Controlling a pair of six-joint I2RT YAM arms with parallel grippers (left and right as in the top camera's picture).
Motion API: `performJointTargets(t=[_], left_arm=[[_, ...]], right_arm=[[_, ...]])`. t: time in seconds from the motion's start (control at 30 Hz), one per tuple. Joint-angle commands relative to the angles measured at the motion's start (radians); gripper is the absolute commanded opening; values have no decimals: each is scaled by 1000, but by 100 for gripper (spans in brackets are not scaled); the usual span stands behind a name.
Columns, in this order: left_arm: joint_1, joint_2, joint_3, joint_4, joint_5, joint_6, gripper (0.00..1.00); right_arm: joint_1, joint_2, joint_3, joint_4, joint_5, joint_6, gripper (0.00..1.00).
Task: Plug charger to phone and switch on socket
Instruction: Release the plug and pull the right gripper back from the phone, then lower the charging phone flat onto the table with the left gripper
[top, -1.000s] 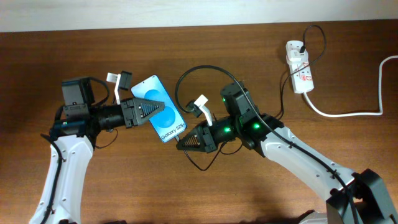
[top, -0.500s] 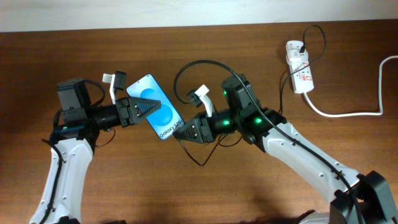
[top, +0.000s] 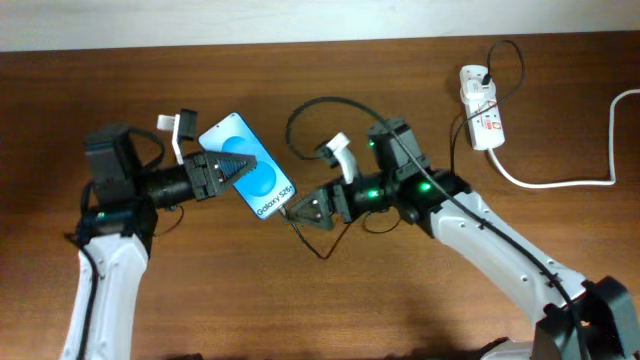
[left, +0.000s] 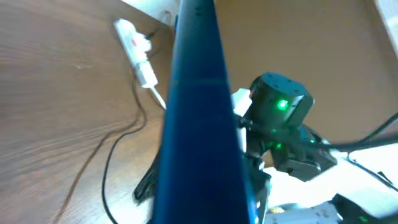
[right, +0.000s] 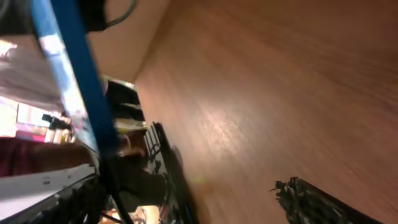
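Note:
The phone (top: 250, 180), its blue screen facing up, is held tilted above the table with my left gripper (top: 235, 165) shut on its upper half. In the left wrist view its dark blue edge (left: 199, 124) fills the middle and hides my fingers. The charger's thin black cable (top: 300, 115) loops from the phone's lower end back to the white socket (top: 482, 110), where its plug (top: 478, 75) sits. My right gripper (top: 298, 213) is open just off the phone's lower end, fingers (right: 168, 177) wide apart with nothing between them. The connector tip seems to be at the phone's end.
The socket's thick white cord (top: 560, 182) runs off to the right edge. Slack black cable (top: 320, 252) hangs below my right gripper. The socket (left: 134, 46) also shows far off in the left wrist view.
My right gripper has gone from shut to wide open, letting go of the cable end. Both arms and the phone have shifted a little toward the back of the table.

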Motion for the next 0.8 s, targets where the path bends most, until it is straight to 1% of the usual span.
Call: performJointTargets(t=[0.0,0.03,0.13,0.2,0.3,0.43,0.47,0.5,0.53,0.6,0.67,0.77], left_arm=[[-4,-121,2,-81,-68,-19,0],[-4,-132,2,-100,-91,-15,0],[-4,-173,2,-244,-269,-11,0],[-8,-184,2,-338,-369,-12,0],[-21,-184,2,-373,-391,-18,0],[-54,-186,2,-374,-381,-247,0],[-67,-186,2,-374,-345,-335,0],[-76,-186,2,-373,-318,-393,0],[-87,-186,2,-372,-294,-442,0],[-113,-186,2,-372,-250,-486,0],[-151,-186,2,-372,-219,-481,0],[-195,-185,2,-373,-273,-340,0]], right_arm=[[-97,-7,13,-29,58,-6,96],[-110,-7,13,-35,50,-6,97],[-174,-7,13,-76,-13,-6,100],[-204,-7,13,-121,-15,-7,98],[-229,-7,13,-180,-13,-8,99],[-239,-7,13,-248,43,-8,99],[-239,-7,13,-267,73,-7,98],[-239,-7,13,-282,94,-8,98],[-239,-7,13,-296,116,-8,98],[-239,-7,13,-310,130,-8,98],[-246,-7,13,-313,132,-7,98],[-284,-7,13,-326,134,-7,98]])
